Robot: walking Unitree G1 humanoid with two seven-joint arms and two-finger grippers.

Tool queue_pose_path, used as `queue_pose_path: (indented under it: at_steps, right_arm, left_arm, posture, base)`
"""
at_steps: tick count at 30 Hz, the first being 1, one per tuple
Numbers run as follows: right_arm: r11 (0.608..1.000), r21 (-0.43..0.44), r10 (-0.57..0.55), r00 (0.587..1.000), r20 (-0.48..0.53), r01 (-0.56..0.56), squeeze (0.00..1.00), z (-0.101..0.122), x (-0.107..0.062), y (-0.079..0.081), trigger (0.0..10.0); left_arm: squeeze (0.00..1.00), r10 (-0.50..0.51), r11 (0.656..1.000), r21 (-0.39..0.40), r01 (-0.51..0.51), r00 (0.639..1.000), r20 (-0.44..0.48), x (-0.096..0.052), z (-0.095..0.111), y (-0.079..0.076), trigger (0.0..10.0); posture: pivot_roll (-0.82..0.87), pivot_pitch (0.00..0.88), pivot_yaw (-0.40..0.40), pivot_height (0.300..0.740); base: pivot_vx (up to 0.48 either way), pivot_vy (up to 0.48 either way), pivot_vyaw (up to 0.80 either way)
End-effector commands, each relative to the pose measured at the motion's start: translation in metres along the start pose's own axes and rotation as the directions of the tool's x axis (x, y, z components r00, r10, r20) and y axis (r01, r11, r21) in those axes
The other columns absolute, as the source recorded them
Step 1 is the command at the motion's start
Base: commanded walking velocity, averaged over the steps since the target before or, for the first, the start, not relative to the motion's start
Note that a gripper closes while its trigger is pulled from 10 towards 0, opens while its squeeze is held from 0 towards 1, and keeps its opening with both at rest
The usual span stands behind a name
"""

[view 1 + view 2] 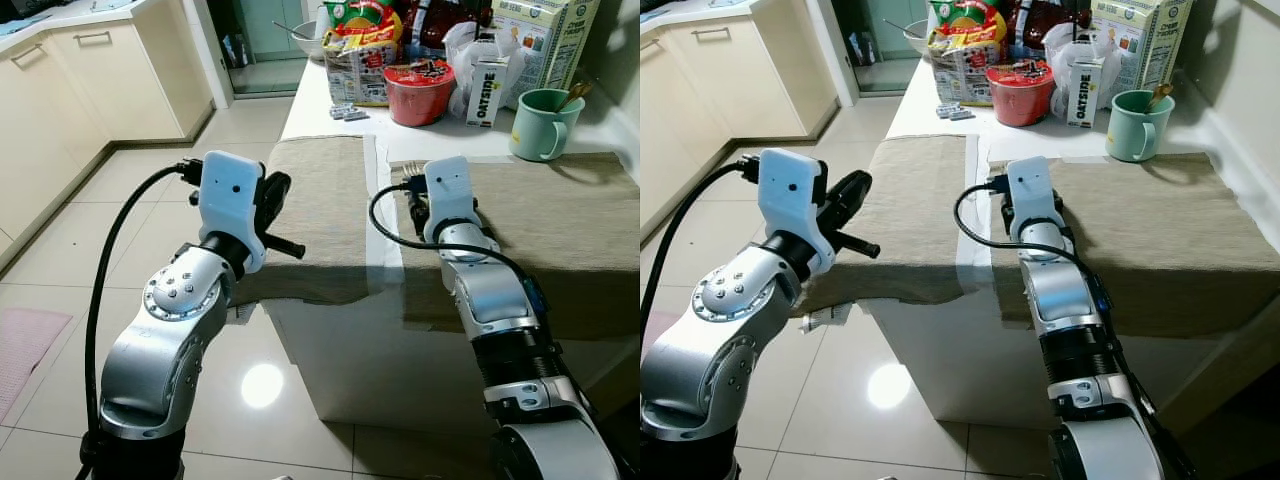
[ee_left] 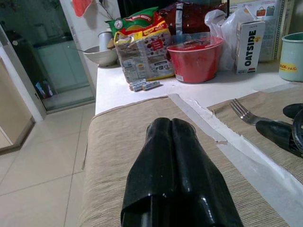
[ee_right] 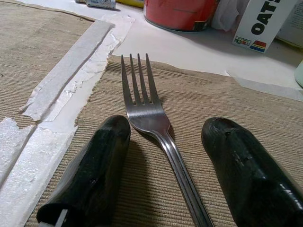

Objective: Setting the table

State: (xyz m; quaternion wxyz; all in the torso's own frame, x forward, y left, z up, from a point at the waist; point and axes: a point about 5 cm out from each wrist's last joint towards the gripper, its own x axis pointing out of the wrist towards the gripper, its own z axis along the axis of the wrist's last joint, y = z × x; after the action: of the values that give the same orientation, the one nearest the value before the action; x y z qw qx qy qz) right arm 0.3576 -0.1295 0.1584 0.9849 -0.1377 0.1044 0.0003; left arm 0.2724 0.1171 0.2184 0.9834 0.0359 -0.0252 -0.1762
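Fork (image 3: 150,118) flat on right mat (image 3: 199,109), between parted right gripper (image 3: 165,165) fingers, seemingly untouched. Left gripper (image 2: 173,156) closed, empty. Could slide if pinched unevenly.

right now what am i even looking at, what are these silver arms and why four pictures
It is a humanoid robot with two silver arms, each ending in a gripper of two black fingers. Two pictures come from cameras in its head, looking down; the other two from a camera on each wrist, looking along the fingers.

Before it is a table with two tan placemats. At the far end stand a red bowl, snack bags, an oat drink carton and a green mug.

The right gripper is open, its fingers on either side of a fork lying on the right placemat, not gripping it. The left gripper is shut, holding nothing, above the left placemat.
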Motion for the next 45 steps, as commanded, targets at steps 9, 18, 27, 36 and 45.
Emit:
queue_pose_path:
  at_steps: [9,18,27,36,45]
  right_arm:
    - [0.998,0.037,0.047,0.992,-0.116,-0.043,0.0,-0.022,-0.003,0.009,10.0]
    - [0.972,0.201,0.153,0.974,-0.167,-0.119,0.0,-0.039,-0.013,0.027,0.0]
    - [0.971,0.206,0.157,0.974,-0.163,-0.122,0.0,-0.04,-0.014,0.026,0.0]
    - [0.982,0.144,0.133,0.989,-0.069,-0.122,0.0,-0.029,-0.015,0.026,0.0]
    - [0.993,0.082,0.077,0.985,0.153,-0.09,0.0,0.006,-0.017,0.022,0.0]
  left_arm:
    - [0.0,0.017,1.0,0.009,-0.017,1.0,0.015,-0.001,0.006,0.003,10.0]
    - [0.0,0.015,1.0,0.015,-0.015,1.0,0.0,0.0,0.006,0.004,10.0]
    - [0.0,0.008,1.0,0.018,-0.008,1.0,-0.006,0.001,0.006,0.004,10.0]
    - [0.0,0.006,1.0,0.018,-0.006,1.0,-0.005,0.002,0.006,0.003,10.0]
    - [0.0,0.006,1.0,0.02,-0.006,1.0,0.002,0.003,0.007,0.002,10.0]
  posture:
    - [-0.07,0.03,0.156,0.74]
    - [-0.07,0.027,0.162,0.74]
    - [-0.07,0.025,0.164,0.74]
    - [-0.07,0.026,0.164,0.74]
    - [-0.08,0.029,0.166,0.74]
  base:
    - [0.0,0.0,0.0]
    - [0.0,0.0,0.0]
    - [0.0,0.0,0.0]
    - [0.0,0.0,0.0]
    - [0.0,0.0,0.0]
